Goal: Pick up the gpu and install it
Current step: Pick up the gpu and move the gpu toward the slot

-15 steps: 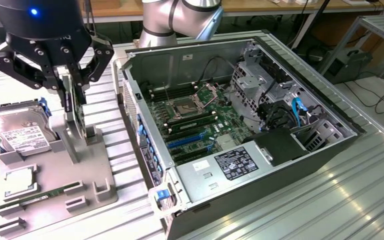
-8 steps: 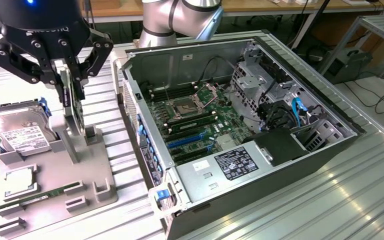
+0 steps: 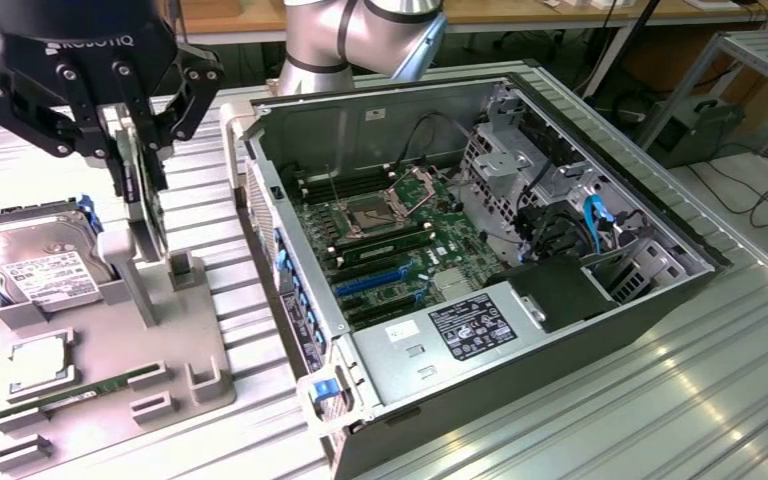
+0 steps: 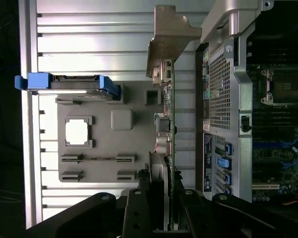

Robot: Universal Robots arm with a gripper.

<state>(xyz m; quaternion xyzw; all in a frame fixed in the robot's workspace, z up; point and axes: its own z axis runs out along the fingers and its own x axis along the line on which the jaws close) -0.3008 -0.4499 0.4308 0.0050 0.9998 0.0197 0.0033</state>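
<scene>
The gpu (image 3: 145, 215) is a thin dark card standing on edge, just over the grey fixture tray (image 3: 191, 375) at the exterior view's left. My gripper (image 3: 135, 165) comes down on it from above, its black fingers shut on the card's two faces. In the wrist view the gpu (image 4: 170, 114) shows edge-on, its pale metal bracket (image 4: 169, 39) at the far end, and my gripper (image 4: 164, 196) clamps the near end. Beside it lies the open computer case (image 3: 357, 120) with its green motherboard (image 3: 384, 240) and blue expansion slots (image 3: 371, 282) exposed.
On the fixture tray sit a silver hard drive (image 3: 37, 262) in a blue frame, a square processor (image 3: 37, 355) and a narrow green memory stick (image 3: 77, 392). The case's rear panel (image 4: 221, 99) lies close beside the card. Everything rests on a ribbed metal table (image 3: 651, 400).
</scene>
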